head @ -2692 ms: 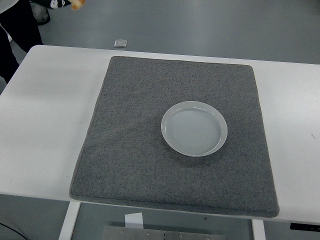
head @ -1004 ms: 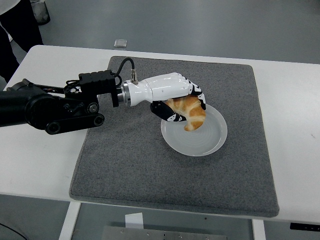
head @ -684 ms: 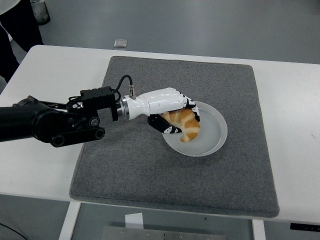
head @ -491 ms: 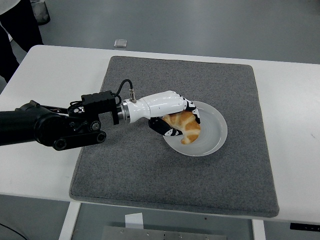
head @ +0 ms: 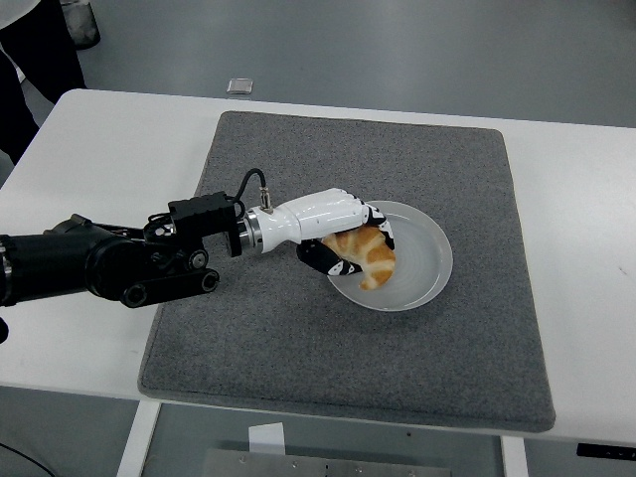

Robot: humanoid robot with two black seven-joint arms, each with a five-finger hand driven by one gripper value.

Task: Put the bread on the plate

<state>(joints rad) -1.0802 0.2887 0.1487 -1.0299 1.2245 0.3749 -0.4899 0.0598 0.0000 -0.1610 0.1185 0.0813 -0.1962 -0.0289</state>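
A golden croissant-shaped bread (head: 367,256) lies on the left part of a round pale plate (head: 422,260) that sits on a grey mat (head: 348,328). My left hand (head: 343,243), white-shelled with black fingers, comes in from the left on a black arm and its fingers are curled around the bread. The bread's lower end touches the plate. My right arm is out of view.
The mat lies on a white table (head: 89,159). A person's dark clothing (head: 35,45) shows at the top left corner. A small grey square object (head: 238,86) lies on the floor beyond the table's far edge.
My left hand has come in with the bread and lowered it onto the plate's left part, still holding it.
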